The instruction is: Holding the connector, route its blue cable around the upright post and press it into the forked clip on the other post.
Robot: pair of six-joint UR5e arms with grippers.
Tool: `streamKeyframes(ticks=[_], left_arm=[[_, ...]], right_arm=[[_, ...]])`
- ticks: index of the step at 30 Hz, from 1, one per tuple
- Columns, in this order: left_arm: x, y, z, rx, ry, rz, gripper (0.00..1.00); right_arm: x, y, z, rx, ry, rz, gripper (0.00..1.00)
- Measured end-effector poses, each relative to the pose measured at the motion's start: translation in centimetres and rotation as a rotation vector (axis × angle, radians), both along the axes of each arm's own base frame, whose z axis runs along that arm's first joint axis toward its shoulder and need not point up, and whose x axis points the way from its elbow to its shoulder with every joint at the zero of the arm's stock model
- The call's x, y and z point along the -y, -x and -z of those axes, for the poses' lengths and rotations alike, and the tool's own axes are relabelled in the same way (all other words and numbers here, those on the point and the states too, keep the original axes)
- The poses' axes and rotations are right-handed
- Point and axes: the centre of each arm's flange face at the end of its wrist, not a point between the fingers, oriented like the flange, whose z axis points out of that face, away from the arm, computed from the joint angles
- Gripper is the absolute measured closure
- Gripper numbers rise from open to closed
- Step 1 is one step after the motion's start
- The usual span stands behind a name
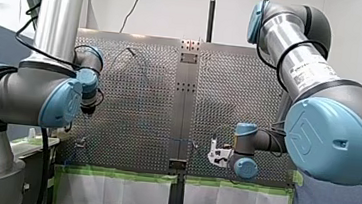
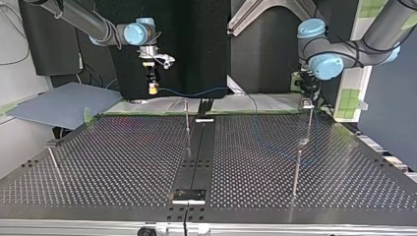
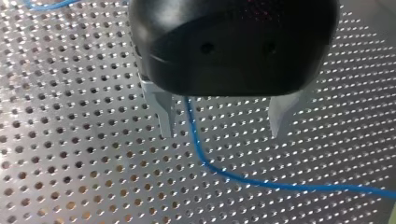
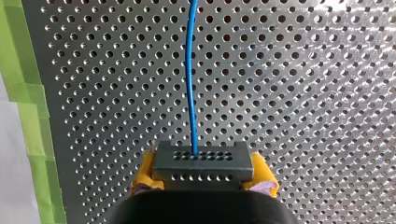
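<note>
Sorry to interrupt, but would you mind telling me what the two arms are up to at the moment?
My right gripper holds the connector between its yellow pads, and the blue cable runs out ahead of it over the perforated table. My left gripper is open above the table. The cable passes between its metal fingers, close to one of them and ungripped. I cannot tell whether the cable has reached a post yet.
</note>
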Motion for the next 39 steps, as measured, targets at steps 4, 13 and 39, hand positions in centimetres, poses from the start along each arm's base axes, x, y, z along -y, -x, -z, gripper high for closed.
streamKeyframes(ticks=[4,13,39], left_arm=[[0.4,0.3,-0.2,0.002,0.000,0.002,0.00],[-0.1,0.9,-2.7,0.039,-0.007,-0.036,0.00],[-0.2,3.3,-9.9,0.079,-0.053,-0.040,0.00]], right_arm=[[-0.1,-0.1,0.0,0.000,-0.001,-0.002,1.00],[-0.2,-0.2,0.1,-0.002,-0.004,-0.005,1.00],[-0.7,-1.0,0.0,0.012,0.004,-0.025,1.00]])
